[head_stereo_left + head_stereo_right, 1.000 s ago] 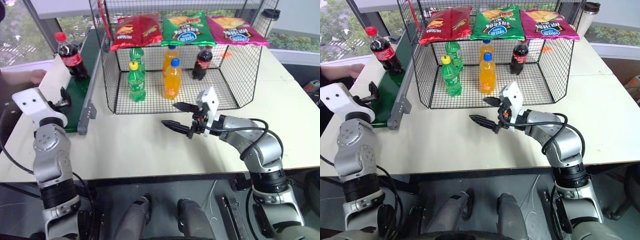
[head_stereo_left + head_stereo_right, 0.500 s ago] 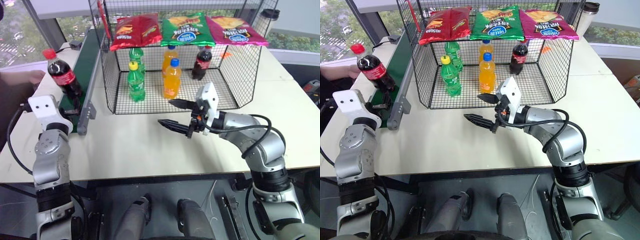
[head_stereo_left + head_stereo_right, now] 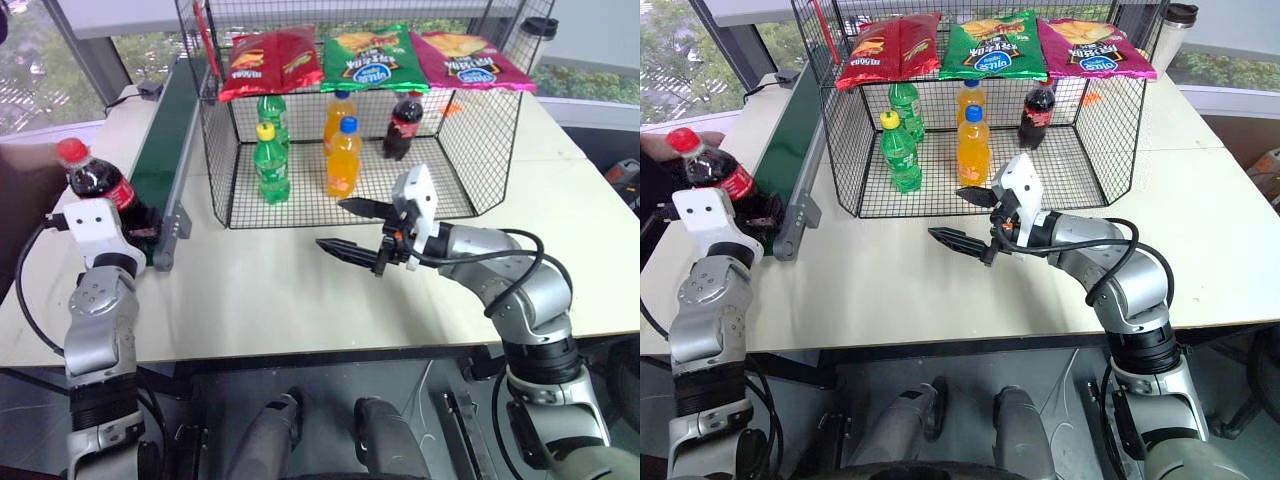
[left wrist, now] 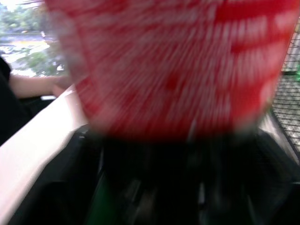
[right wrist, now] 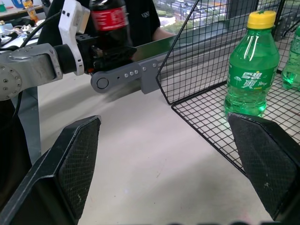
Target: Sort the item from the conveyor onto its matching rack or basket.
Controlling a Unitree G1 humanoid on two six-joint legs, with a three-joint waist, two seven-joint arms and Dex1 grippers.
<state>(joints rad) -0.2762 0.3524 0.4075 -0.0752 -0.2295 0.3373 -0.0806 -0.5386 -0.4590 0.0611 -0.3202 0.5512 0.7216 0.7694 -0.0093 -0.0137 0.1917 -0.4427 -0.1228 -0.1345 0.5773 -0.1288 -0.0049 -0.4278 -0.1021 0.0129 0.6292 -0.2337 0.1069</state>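
Observation:
The cola bottle [image 3: 100, 182], with red cap and red label, leans to the left at the near end of the dark-green conveyor [image 3: 165, 120]. My left gripper [image 3: 135, 222] is closing on the bottle's lower part; the red label [image 4: 178, 61] looms close in the left wrist view. The black wire cage [image 3: 470, 150] stands to the right of the belt. My right gripper [image 3: 330, 223] hovers open and empty over the table in front of the cage. The right wrist view looks between its fingers [image 5: 70, 159] at the cola bottle [image 5: 108, 18].
Inside the cage stand green soda bottles [image 3: 271, 160], orange soda bottles [image 3: 344, 155] and another cola bottle [image 3: 403, 127]. Three chip bags [image 3: 375, 55] lie on its mesh top. A person's hand [image 3: 652, 146] rests at the table's left edge. A cup [image 3: 541, 28] stands at the far right.
The cola bottle has come down the belt to its near end and now leans left. My left gripper sank and is closing on it. The right arm kept still.

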